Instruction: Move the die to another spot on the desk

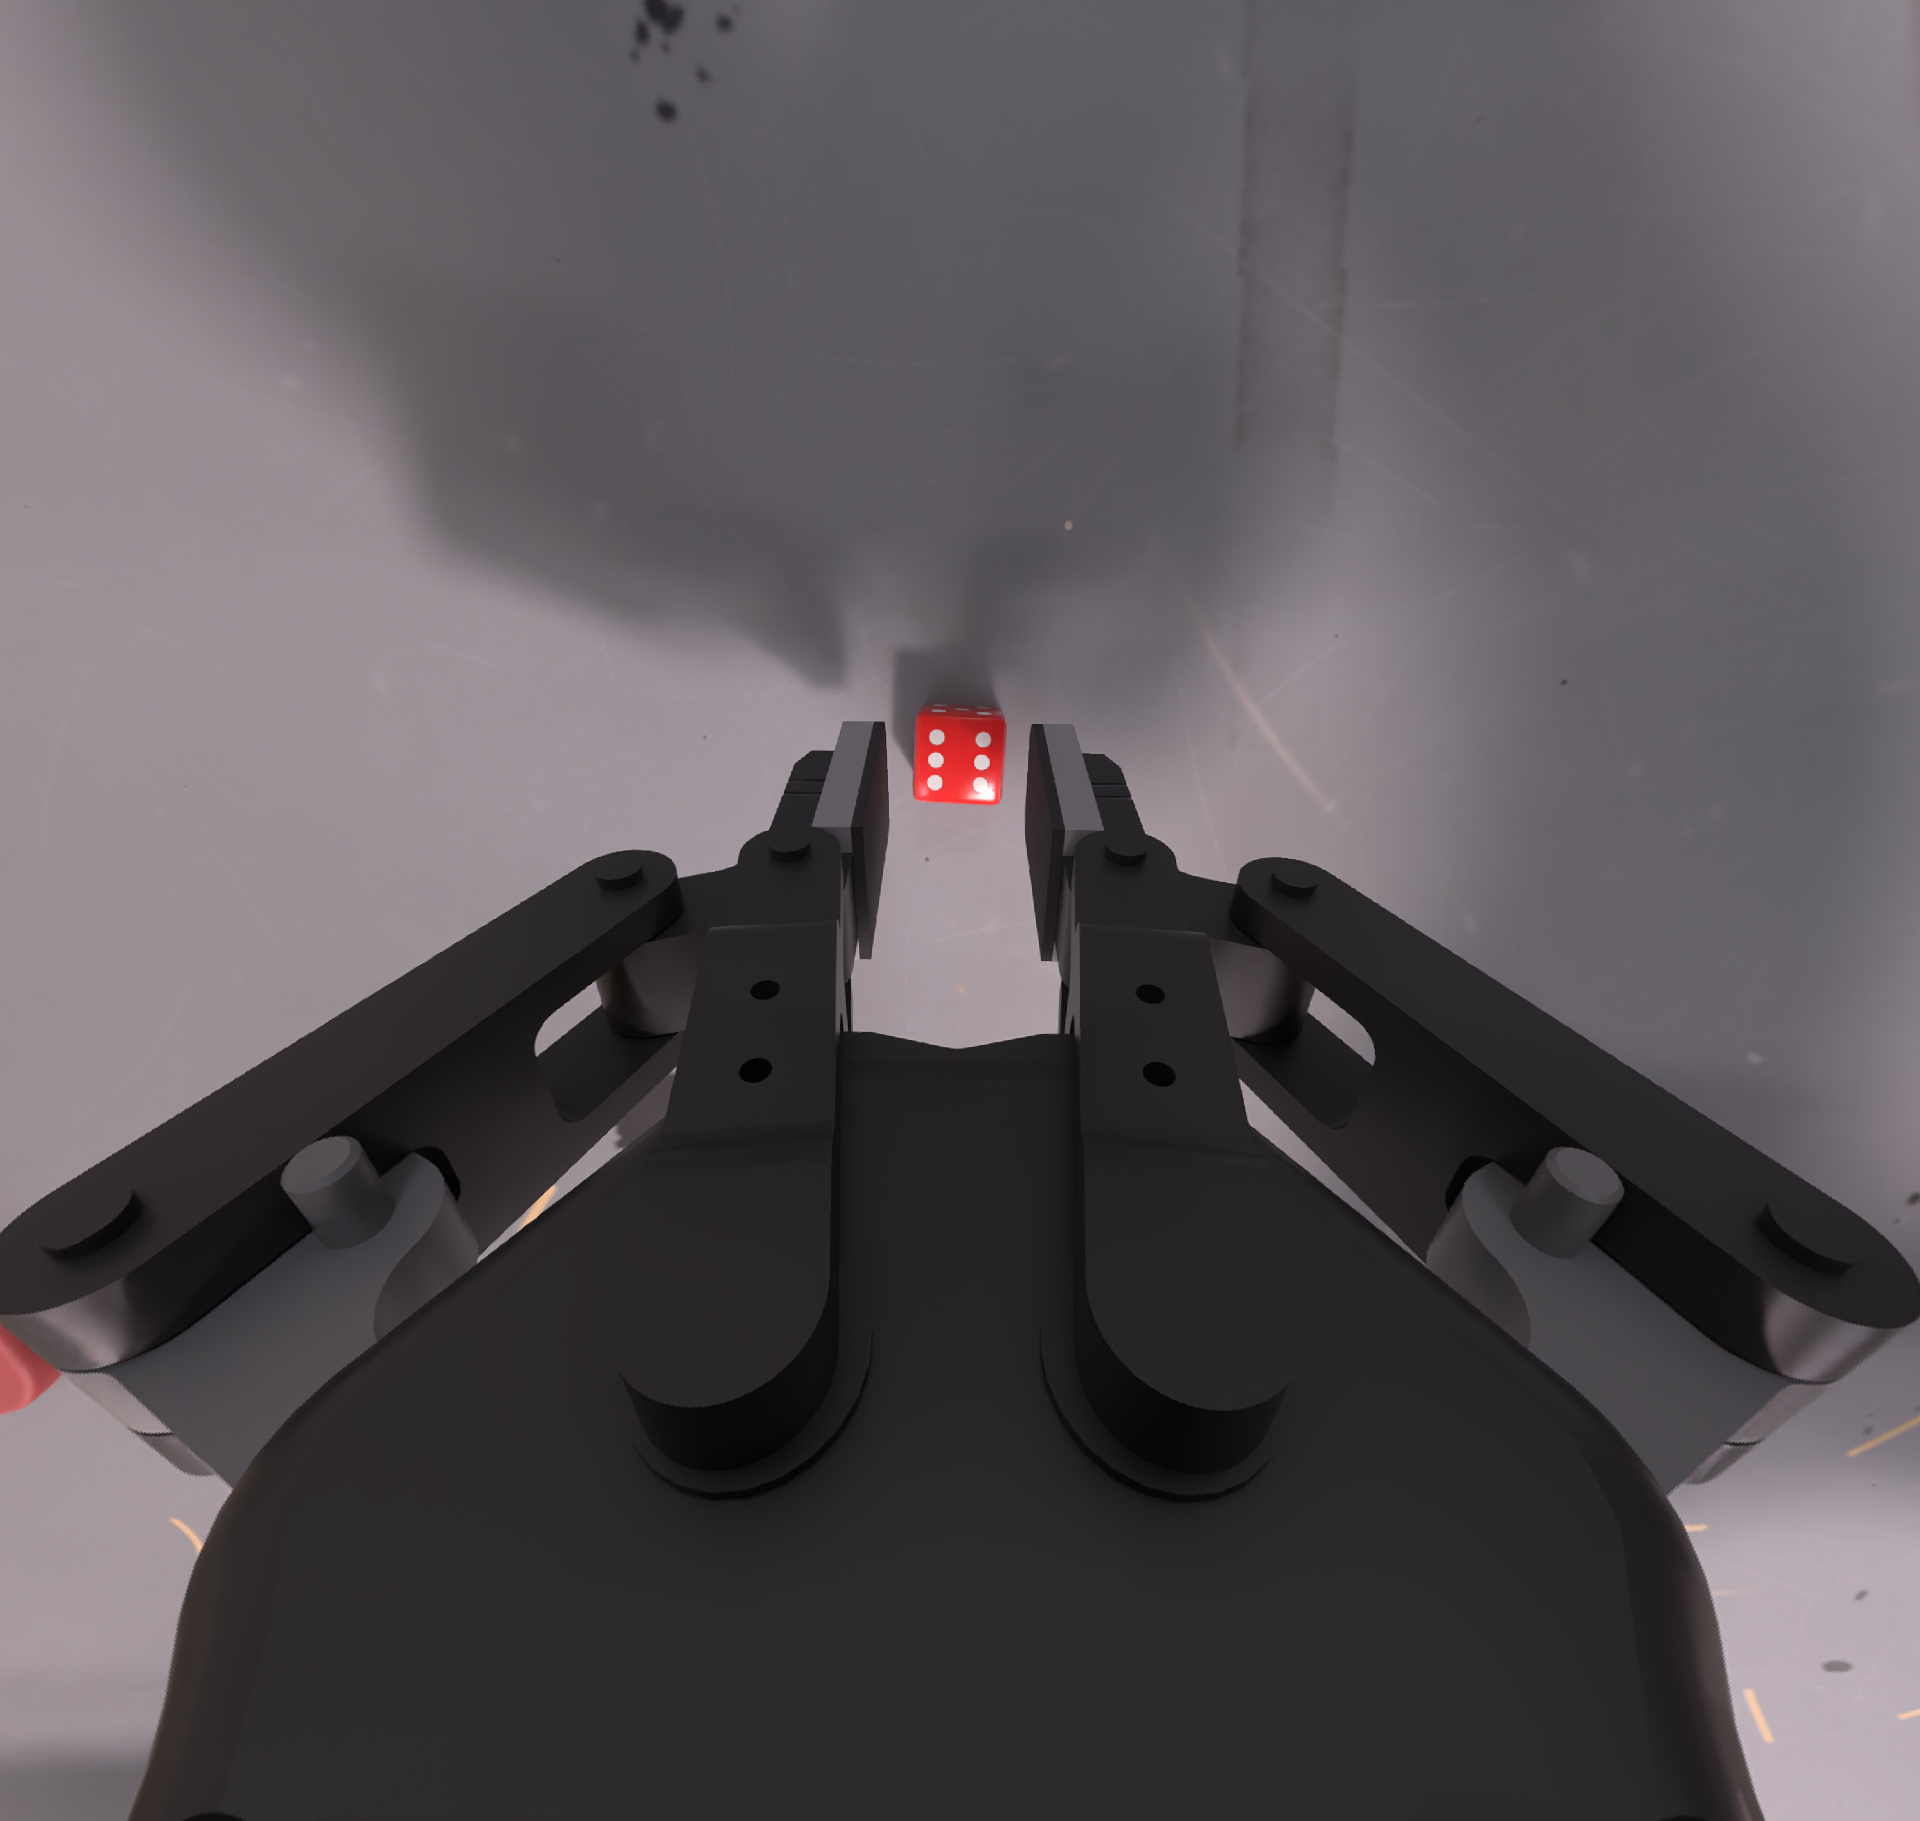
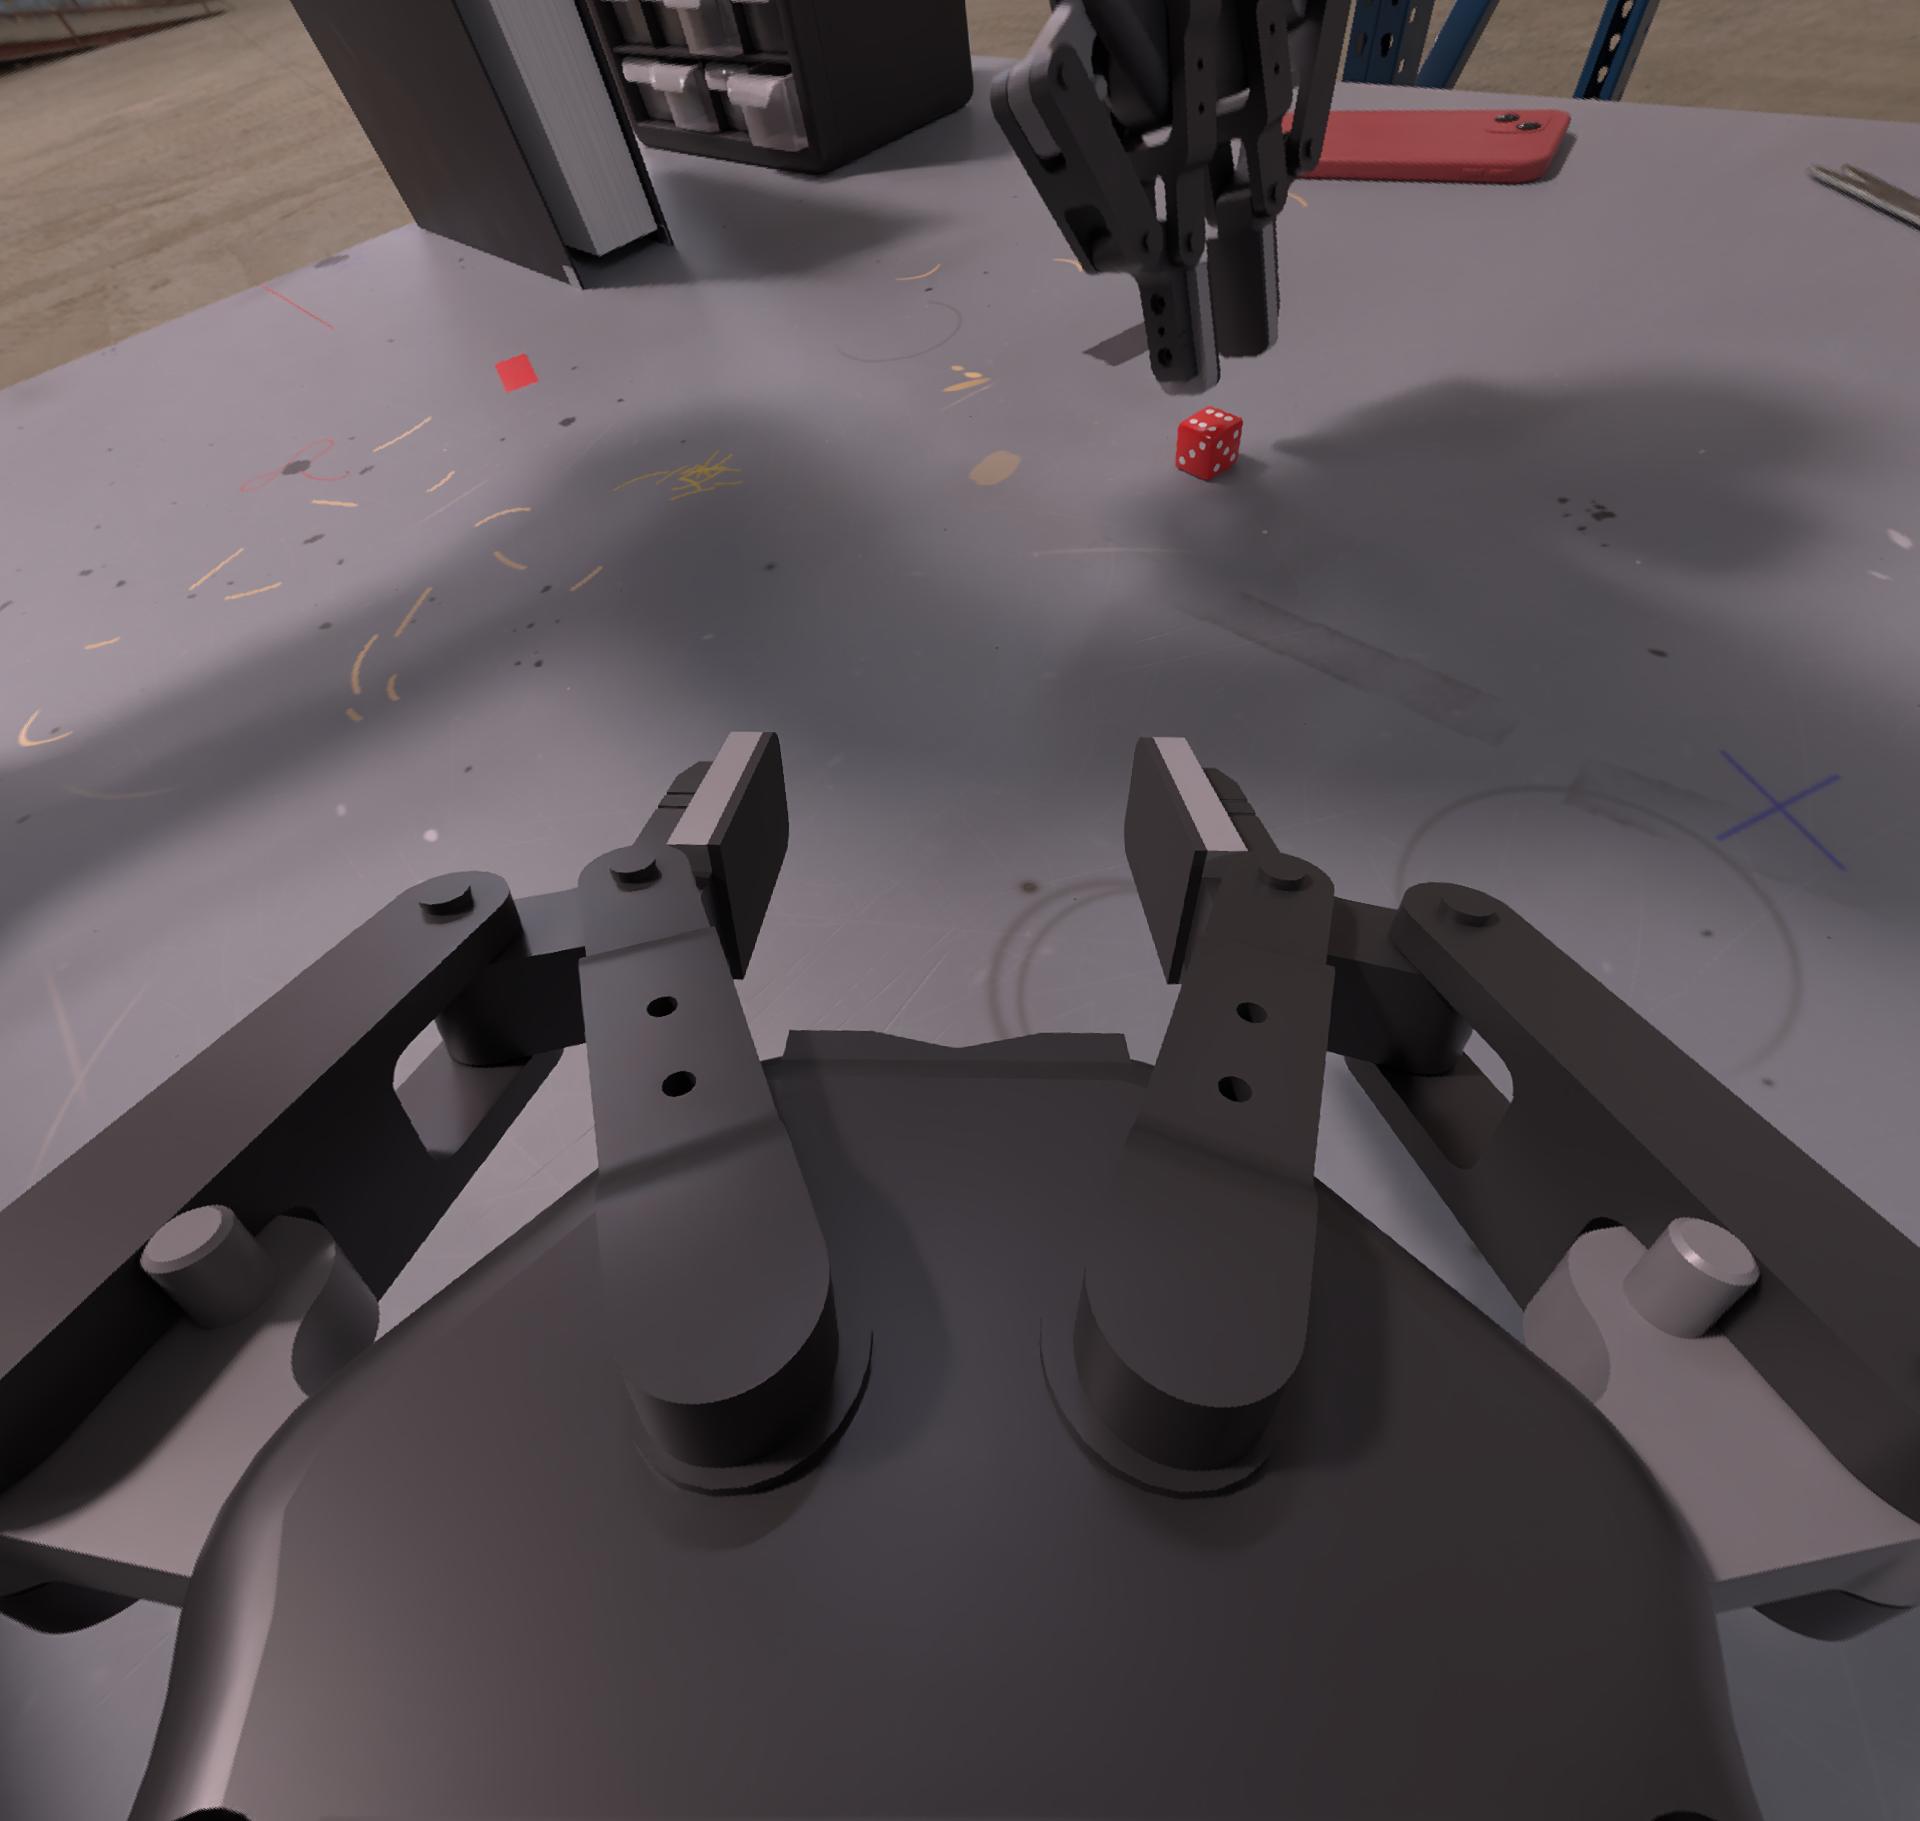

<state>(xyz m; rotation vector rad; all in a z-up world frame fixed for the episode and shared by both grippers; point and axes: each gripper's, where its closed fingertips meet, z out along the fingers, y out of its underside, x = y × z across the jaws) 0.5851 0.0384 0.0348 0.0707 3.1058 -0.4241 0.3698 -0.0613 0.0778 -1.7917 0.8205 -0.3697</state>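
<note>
The left tool (image 1: 957, 769) hangs just above the red die (image 1: 958, 754), fingers apart and holding nothing, with the die sitting on the grey tabletop (image 1: 416, 628). The right wrist view shows the rest: a red phone (image 2: 1439, 143), a parts drawer cabinet (image 2: 758, 15), and the right tool (image 2: 956, 836) spread wide and empty, well away from the die.

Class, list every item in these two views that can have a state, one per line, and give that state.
die: resting on the desk, not gripped
left gripper: open, above the die, fingers either side of it
right gripper: open, empty, away from the die
red phone: lying flat, camera side up
drawer cabinet: some drawers partly pulled out
desk: scratched and stained
</note>
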